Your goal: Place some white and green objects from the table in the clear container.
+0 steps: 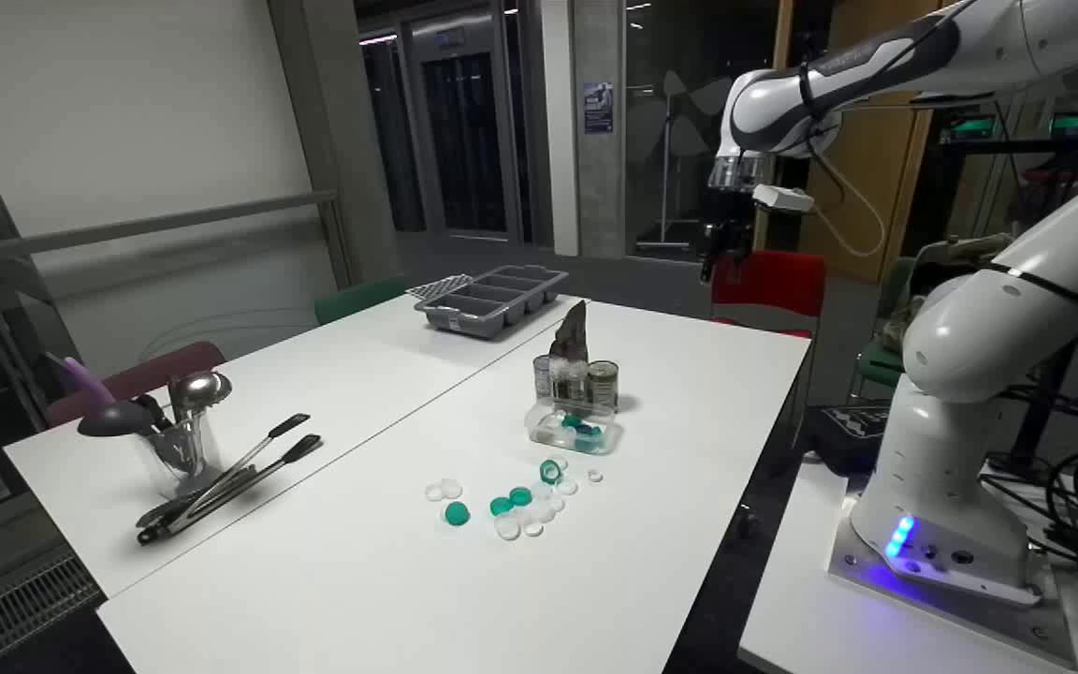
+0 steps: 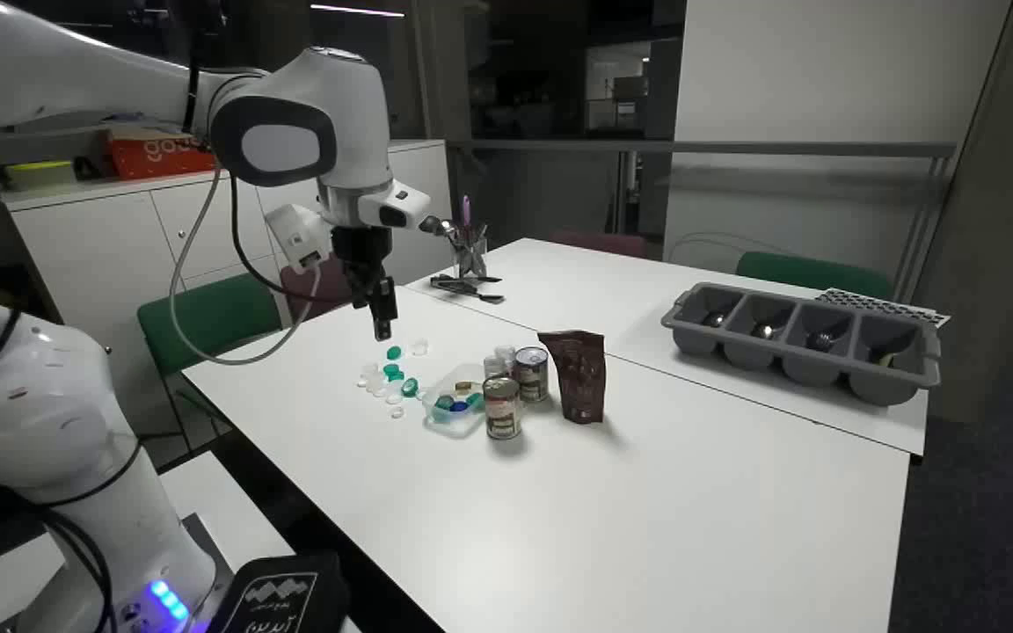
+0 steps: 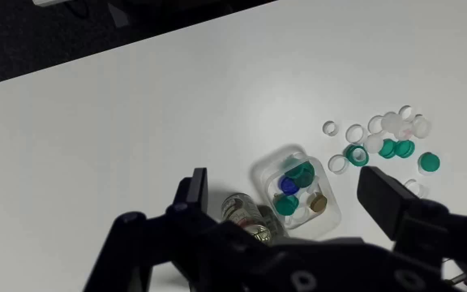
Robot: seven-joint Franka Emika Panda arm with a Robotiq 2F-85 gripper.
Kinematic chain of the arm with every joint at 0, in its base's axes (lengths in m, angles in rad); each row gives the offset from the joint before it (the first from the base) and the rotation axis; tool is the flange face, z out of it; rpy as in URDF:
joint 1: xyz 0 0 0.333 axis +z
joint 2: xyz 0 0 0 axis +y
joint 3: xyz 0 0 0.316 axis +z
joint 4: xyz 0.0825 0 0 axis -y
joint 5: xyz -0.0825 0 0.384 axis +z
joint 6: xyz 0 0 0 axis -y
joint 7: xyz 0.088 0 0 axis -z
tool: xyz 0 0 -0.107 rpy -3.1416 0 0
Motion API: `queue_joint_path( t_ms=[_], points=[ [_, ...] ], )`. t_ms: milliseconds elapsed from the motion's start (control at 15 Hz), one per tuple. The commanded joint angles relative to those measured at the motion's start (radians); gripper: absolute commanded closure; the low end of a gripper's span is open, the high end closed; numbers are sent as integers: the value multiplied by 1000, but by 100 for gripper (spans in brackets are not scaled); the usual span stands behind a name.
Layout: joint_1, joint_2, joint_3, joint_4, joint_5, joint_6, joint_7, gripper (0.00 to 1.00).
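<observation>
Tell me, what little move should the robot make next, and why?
Probably shift the end effector sideways to hover over the green cap sitting apart from the main cluster of caps. The end effector hangs open and empty above the table, while these caps lie outside the clear container, so fetching one seems sensible.

In an exterior view a maroon chair (image 1: pixel 151 373) and a green chair (image 1: pixel 356 301) stand along the left edge of the table (image 1: pixel 361 599) — behind them a pale wall (image 1: pixel 155 103) crossed by a rail (image 1: pixel 146 223) — with a red chair (image 1: pixel 768 285) by the far right corner, a dark door (image 1: pixel 459 140) past the far left. In an exterior view white cabinets (image 2: pixel 93 237) stand past the left corner, a light strip (image 2: pixel 357 10) above, dark floor (image 2: pixel 999 527) off the right.
</observation>
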Motion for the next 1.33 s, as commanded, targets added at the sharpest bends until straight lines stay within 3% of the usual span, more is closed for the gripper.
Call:
queue_joint_path(
  t_ms=[0,200,533,1000,1267],
  points=[
    [-22,5,19,2,12,-2,-11,0],
    [-25,10,18,11,-2,-8,-22,0],
    [27,118,44,90,23,-18,-50,0],
    [87,331,178,278,-24,-36,-7,0],
    [116,446,246,376,-120,-7,-66,0]
  ],
)
